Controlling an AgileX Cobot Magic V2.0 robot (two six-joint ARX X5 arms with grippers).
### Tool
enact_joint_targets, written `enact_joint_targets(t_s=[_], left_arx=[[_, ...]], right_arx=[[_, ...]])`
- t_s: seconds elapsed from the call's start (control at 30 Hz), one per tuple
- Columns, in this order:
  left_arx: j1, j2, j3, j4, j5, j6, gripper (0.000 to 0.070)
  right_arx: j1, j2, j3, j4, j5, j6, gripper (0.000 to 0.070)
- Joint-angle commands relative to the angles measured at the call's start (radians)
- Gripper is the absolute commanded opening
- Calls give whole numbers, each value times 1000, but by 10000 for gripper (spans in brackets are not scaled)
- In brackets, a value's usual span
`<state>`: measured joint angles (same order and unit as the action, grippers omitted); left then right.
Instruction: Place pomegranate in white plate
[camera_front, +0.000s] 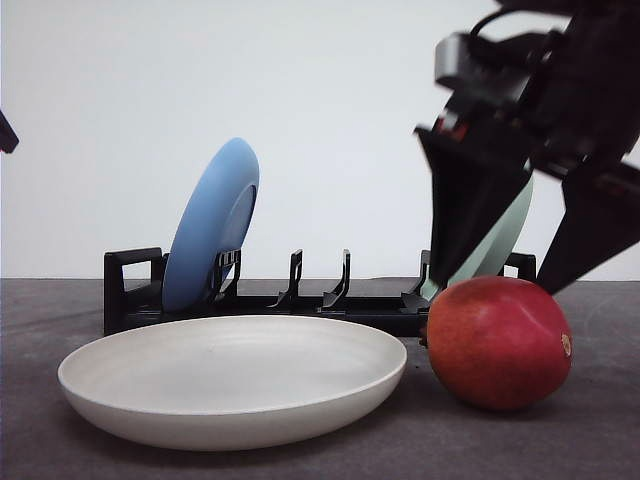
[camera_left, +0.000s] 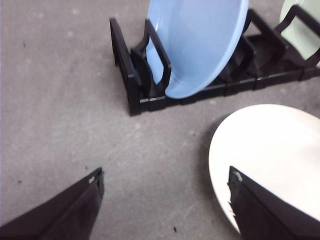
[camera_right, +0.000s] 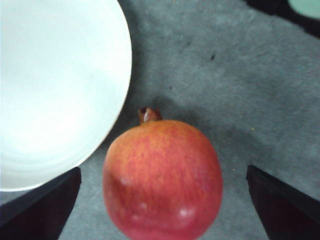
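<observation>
The pomegranate (camera_front: 498, 343) lies on the grey table just right of the white plate (camera_front: 232, 380), red with an orange blush. In the right wrist view the pomegranate (camera_right: 162, 177) points its tan stub toward the top of the picture. My right gripper (camera_front: 497, 282) hangs open just above the fruit, one finger on each side and apart from it. That same right gripper (camera_right: 162, 200) shows a wide gap around the fruit. My left gripper (camera_left: 165, 200) is open and holds nothing, over bare table at the edge of the white plate (camera_left: 280, 145).
A black dish rack (camera_front: 130, 290) stands behind the plate. A blue plate (camera_front: 212, 225) stands upright in its left end and a pale green plate (camera_front: 500, 240) in its right end, behind my right gripper. Bare grey table (camera_left: 60, 100) lies left of the rack.
</observation>
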<state>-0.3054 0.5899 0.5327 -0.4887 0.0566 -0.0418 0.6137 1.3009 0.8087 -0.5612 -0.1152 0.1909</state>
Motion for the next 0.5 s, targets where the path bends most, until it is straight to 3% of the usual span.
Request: enact_joint_targets(t_s=[0.0,0.2,0.47], left_arx=[[-2,8,10,14,5,4,471],[-2,11,10,17,5,4,471],[-2,11,10,17,5,5,471]], right_arx=[[11,32,16,10,0,3,674],[14,106,16,14,0,3,667],[15,122,21,0,-40,12,555]])
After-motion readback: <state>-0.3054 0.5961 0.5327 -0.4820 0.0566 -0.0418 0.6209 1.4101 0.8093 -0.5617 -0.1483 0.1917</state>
